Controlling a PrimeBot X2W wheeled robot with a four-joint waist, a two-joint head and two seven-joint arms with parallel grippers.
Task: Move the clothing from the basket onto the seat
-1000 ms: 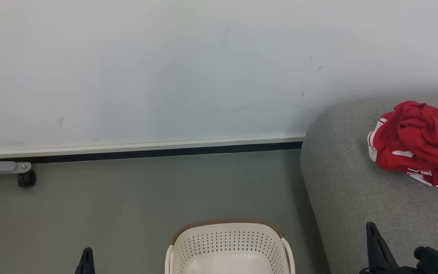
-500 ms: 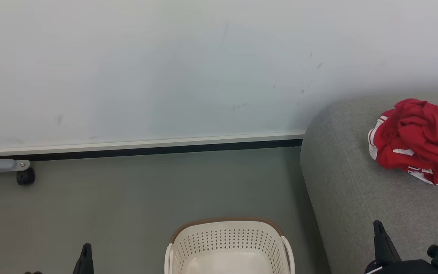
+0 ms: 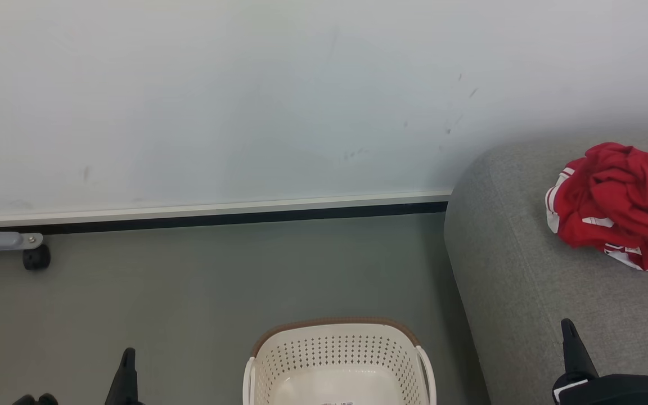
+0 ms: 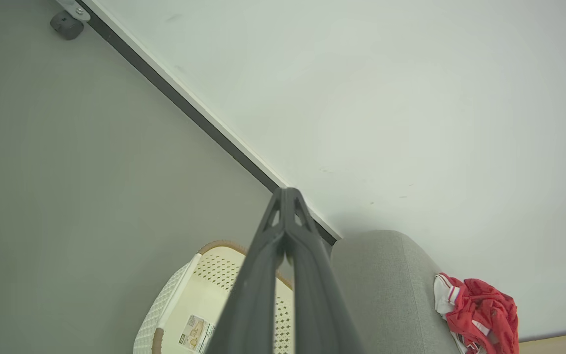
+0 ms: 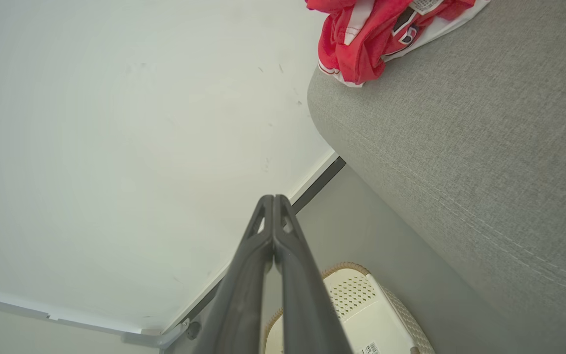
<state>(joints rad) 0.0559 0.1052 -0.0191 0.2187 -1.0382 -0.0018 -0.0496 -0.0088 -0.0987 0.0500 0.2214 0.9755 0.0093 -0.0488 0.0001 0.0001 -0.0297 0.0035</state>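
The red clothing (image 3: 616,205) lies crumpled on the grey seat (image 3: 526,281) at the right, its white stripes showing; it is also in the left wrist view (image 4: 479,314) and the right wrist view (image 5: 376,34). The cream basket (image 3: 338,360) stands on the floor at bottom centre, its inside bare apart from a label. My left gripper (image 3: 127,374) is at the lower left, shut on nothing (image 4: 288,196). My right gripper (image 3: 571,349) sits low over the seat's front, also shut and holding nothing (image 5: 273,201).
A pale wall (image 3: 245,101) with a dark skirting strip (image 3: 217,219) runs behind the grey floor (image 3: 189,281). A grey leg with a black castor (image 3: 36,257) sticks in at the far left.
The whole head view has shifted slightly, so the camera has tilted. My right gripper has moved slightly higher and further right in the view. The clothing stays put on the seat.
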